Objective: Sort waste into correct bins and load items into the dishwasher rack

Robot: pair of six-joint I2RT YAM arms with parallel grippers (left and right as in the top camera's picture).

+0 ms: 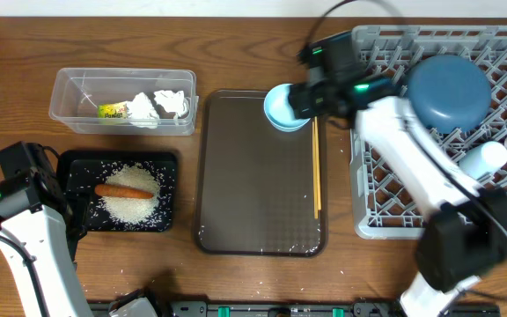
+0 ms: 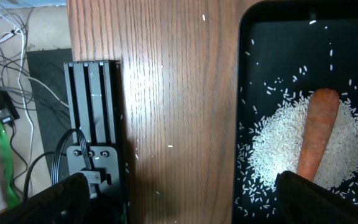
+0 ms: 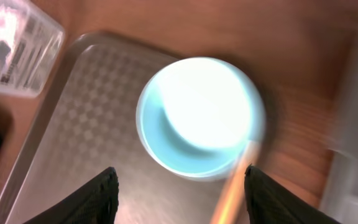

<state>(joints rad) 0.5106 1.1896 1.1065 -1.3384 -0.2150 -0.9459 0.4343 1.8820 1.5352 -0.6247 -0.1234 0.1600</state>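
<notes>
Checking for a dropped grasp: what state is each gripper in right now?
Left gripper: open, holding nothing.
Right gripper: open, empty, over the light-blue bowl.

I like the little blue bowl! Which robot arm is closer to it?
Right. The right arm's jaws hang right above the light-blue bowl; the left arm's jaws are far away, beside the black tray.

Brown serving tray (image 1: 253,176) rests on wooden table (image 1: 236,48).
</notes>
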